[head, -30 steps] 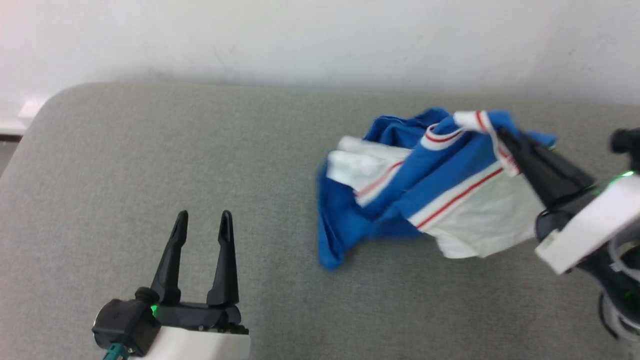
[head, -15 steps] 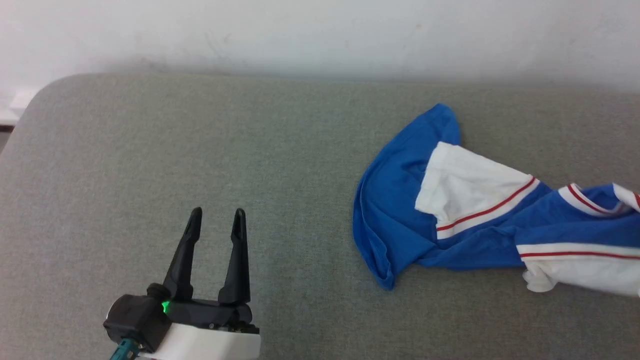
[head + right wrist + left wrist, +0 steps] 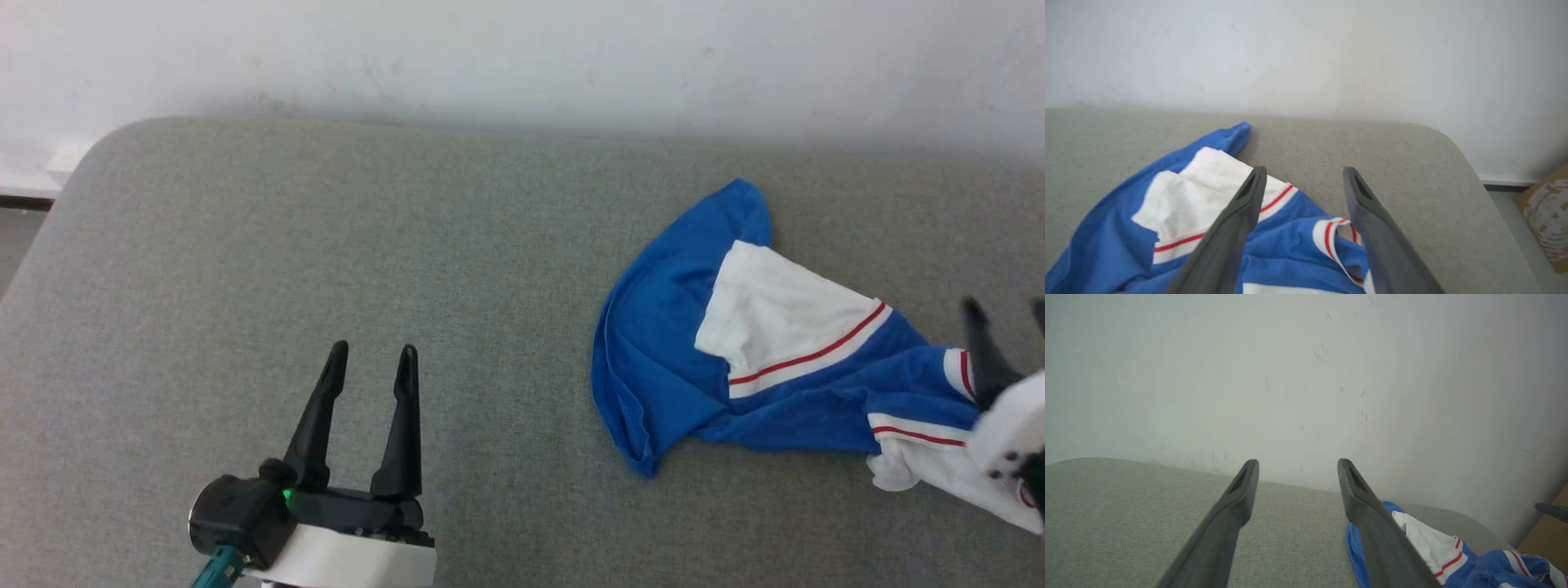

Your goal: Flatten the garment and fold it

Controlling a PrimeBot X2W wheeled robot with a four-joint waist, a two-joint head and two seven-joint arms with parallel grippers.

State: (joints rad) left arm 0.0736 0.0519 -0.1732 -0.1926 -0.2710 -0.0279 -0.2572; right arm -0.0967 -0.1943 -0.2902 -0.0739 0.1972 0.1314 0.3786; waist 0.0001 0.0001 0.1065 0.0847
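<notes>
Release! The right gripper (image 3: 1006, 314) springs open, fingers spread over the jersey (image 3: 694, 376), which has dropped from its lifted bunch into a crumpled sprawl on the grey cushion's (image 3: 326, 229) right side. The left gripper (image 3: 374, 351) waits open, well apart. Flattening looks barely begun.

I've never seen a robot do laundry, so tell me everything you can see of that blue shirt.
The garment is a royal-blue jersey of soft, thin-looking cloth with white sleeves and red-and-white striped trim. It lies crumpled on the right part of the grey padded table, one white sleeve lying over the blue body. The right gripper stands open over its right end; whether it touches the cloth is unclear.
</notes>
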